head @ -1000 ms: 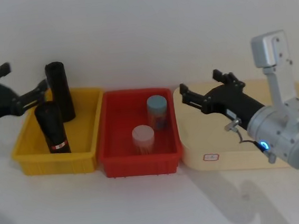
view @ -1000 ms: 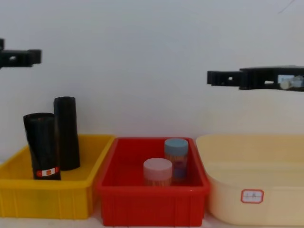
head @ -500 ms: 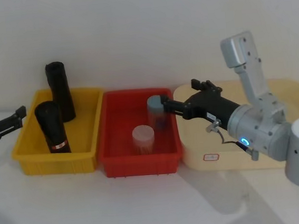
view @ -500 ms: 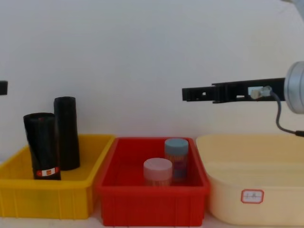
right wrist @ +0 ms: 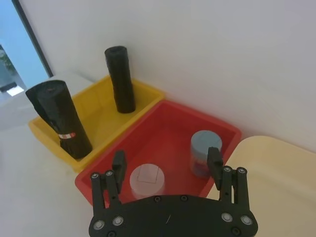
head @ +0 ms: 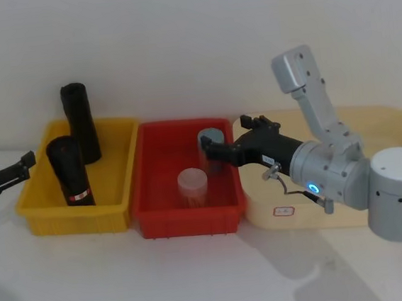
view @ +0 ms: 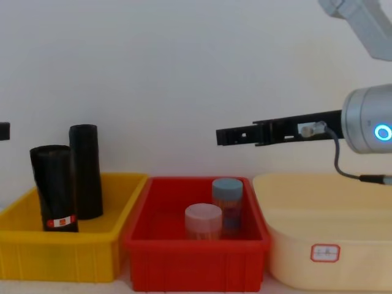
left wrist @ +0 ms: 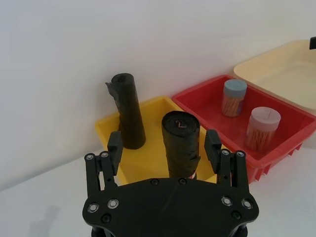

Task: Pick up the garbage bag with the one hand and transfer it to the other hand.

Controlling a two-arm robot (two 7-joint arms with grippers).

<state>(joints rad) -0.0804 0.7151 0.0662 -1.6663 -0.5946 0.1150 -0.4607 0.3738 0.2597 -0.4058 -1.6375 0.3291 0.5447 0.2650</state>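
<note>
The left pincer (left wrist: 163, 140) hangs with fingers spread, clear of the bag (head: 70, 170), which stands upright just ahead of it in the yellow bin (head: 73, 223) (label band (head: 81, 196) low). The right pincer (right wrist: 166, 157), fingers also apart, hovers over the red bin (head: 186, 219), well apart from the bag.

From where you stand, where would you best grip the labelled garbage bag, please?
Probably its upper half, above the rim of the yellow bin, with the left end effector coming level from the robot's left: the garbage bag stands nearly upright, and the plain black roll stands behind it.
</note>
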